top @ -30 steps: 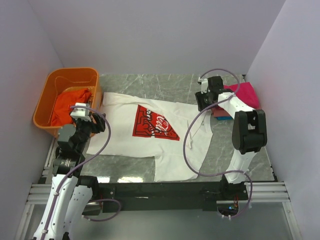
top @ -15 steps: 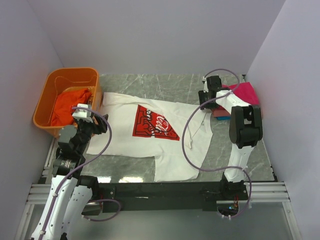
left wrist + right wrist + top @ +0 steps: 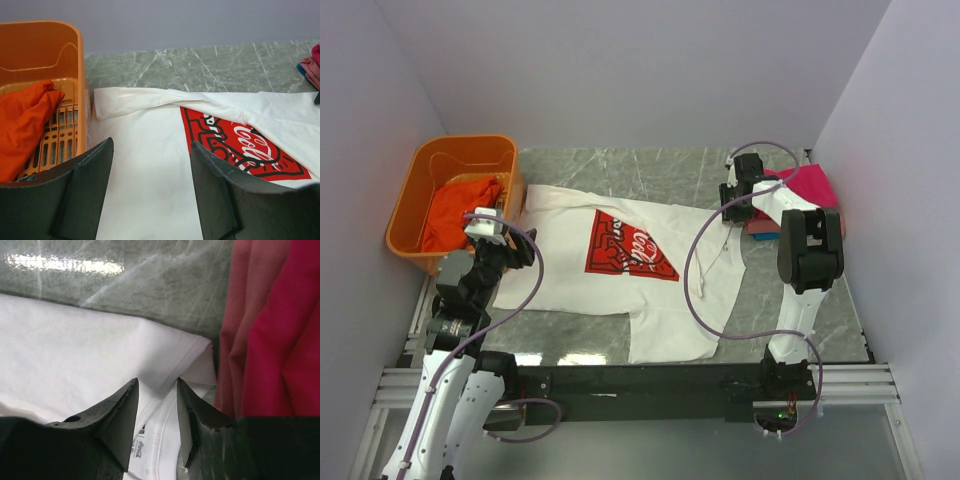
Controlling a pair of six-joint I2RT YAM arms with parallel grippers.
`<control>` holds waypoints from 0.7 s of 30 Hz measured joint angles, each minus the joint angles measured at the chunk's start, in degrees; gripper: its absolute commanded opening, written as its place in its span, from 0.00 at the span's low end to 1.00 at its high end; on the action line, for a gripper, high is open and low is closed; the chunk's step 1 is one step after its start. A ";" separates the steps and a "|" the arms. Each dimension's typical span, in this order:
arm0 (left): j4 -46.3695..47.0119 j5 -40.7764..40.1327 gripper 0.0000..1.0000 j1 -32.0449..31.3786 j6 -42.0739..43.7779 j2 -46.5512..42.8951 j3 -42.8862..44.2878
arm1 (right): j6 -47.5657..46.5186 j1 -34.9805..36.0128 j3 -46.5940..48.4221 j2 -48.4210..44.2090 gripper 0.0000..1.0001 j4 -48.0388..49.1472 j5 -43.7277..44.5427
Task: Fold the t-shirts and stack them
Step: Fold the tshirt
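The white t-shirt [image 3: 650, 290] with the red print [image 3: 625, 247] lies spread flat on the marble table. My left gripper [image 3: 488, 230] is open and empty, high over the shirt's left edge [image 3: 145, 175] beside the basket. My right gripper [image 3: 732, 203] is open at the shirt's far right corner; its fingers [image 3: 122, 410] straddle a fold of white cloth by the collar label [image 3: 75, 355]. A folded stack with magenta [image 3: 812, 187], pink [image 3: 240, 335] and blue [image 3: 765, 232] shirts lies just right of it. An orange-red shirt [image 3: 460, 210] lies in the basket.
The rigid orange basket [image 3: 420, 160] stands at the far left, touching the shirt's hem; it also shows in the left wrist view [image 3: 50, 40]. Lilac walls close in the left, back and right. Bare marble [image 3: 650, 170] lies behind the shirt.
My right gripper has moved down and closed partway at the shirt's corner. The left gripper has hardly moved. The shirt lies as before.
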 measured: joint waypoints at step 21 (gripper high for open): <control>-0.09 -0.02 0.68 0.00 0.15 -0.02 0.00 | 1.95 -0.02 0.26 0.15 0.38 -1.64 -0.81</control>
